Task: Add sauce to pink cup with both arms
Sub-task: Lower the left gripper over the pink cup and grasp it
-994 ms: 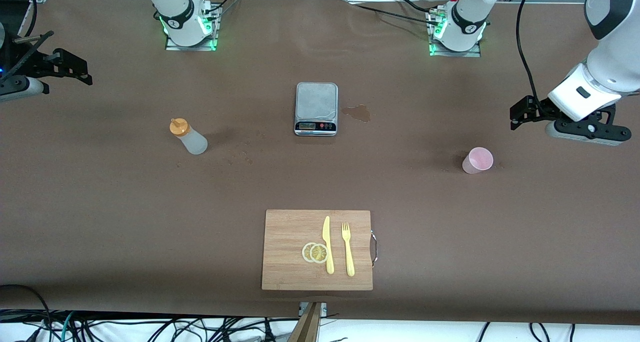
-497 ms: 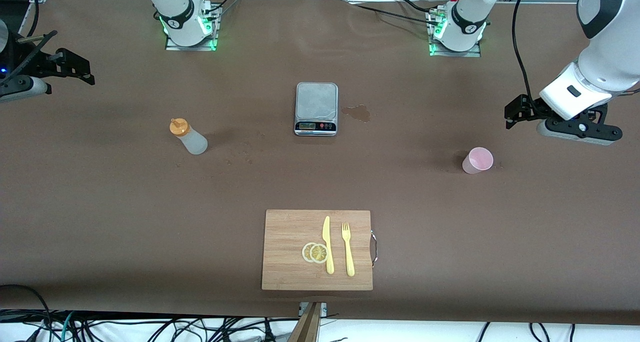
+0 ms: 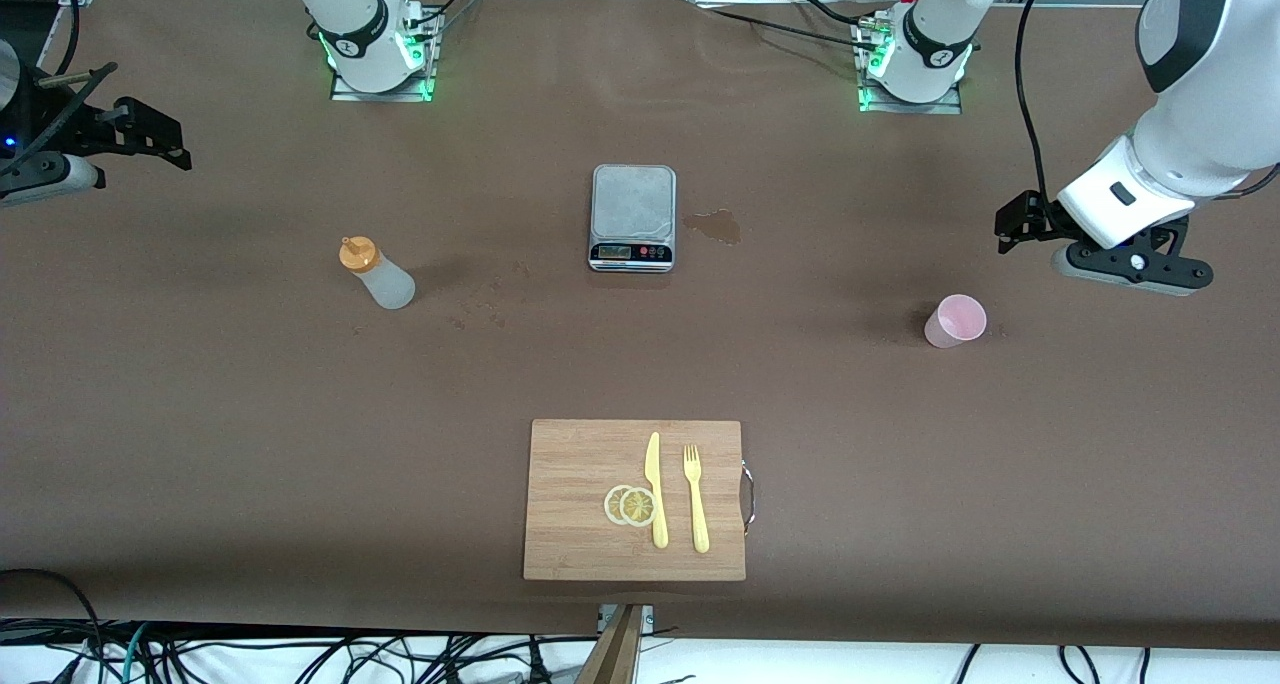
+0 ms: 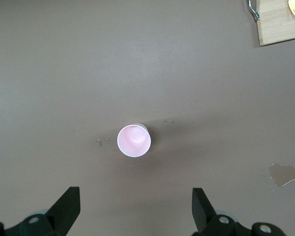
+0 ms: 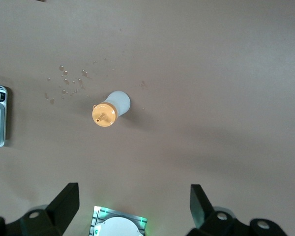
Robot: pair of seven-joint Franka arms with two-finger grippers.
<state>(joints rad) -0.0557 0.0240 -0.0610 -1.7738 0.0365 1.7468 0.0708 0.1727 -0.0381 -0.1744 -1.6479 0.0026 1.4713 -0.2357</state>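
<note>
My left gripper (image 3: 1100, 249) hangs in the air with its fingers (image 4: 66, 209) spread wide and nothing between them, over bare table toward the left arm's end; it is not yet over the pink cup (image 3: 955, 321), which stands upright near it and nearer the front camera. In the left wrist view the cup (image 4: 133, 140) sits ahead of the gap between the fingertips and slightly off its centre line, so I judge the step in hand to be lining up on it. I would centre the cup between the fingers first, then come down and close on the wall below the rim, gently, because a thin tapered plastic cup probably flexes and could tip or slide up out of a hard pinch. My right gripper (image 3: 150, 139) is likewise open and empty, up over the table's edge at the right arm's end. The sauce bottle (image 3: 378, 274) stands upright well apart from it, toward the middle and nearer the front camera, and its orange cap (image 5: 104, 115) shows ahead of that gripper's fingers in the right wrist view. I would take the bottle by its body, clear of the nozzle, so the squeeze can be controlled. Between the two things stands a scale (image 3: 633, 216) with a wet patch (image 3: 715, 226) beside it, and nearer the front camera a cutting board (image 3: 580, 464) carrying a knife (image 3: 655, 489), a fork (image 3: 695, 497) and lemon slices (image 3: 630, 505); I would keep both paths clear of these.
</note>
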